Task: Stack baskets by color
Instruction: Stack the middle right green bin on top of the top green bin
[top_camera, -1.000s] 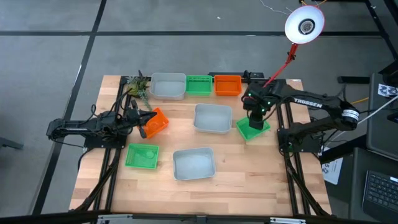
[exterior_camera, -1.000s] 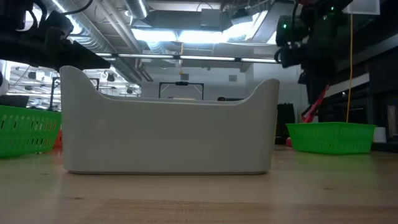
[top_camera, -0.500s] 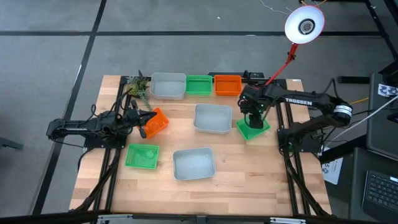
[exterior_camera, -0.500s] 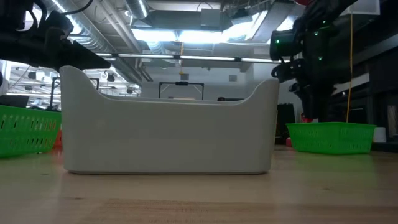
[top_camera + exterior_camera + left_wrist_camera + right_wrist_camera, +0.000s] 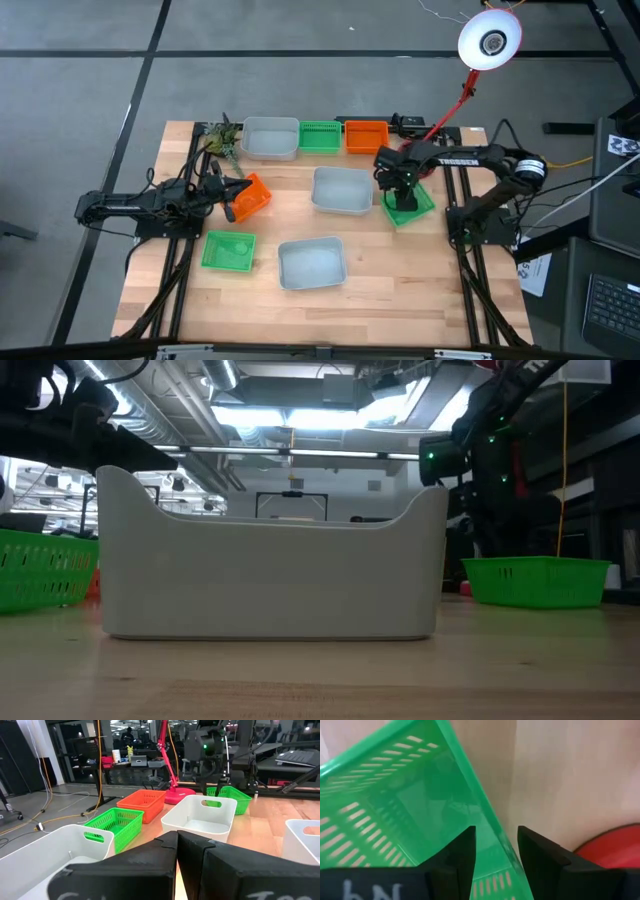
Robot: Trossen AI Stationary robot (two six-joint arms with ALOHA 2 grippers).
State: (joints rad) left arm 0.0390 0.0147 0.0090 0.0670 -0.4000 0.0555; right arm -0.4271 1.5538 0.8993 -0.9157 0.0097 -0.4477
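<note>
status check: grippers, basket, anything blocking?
Right gripper open, straddling green basket rim. Left gripper shut beside orange basket. Grey basket close alongside.

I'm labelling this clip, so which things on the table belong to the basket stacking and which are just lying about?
Part of the job:
green baskets
orange baskets
pale grey bins

Just lying about:
red desk lamp
greenish clutter at the far-left corner
</note>
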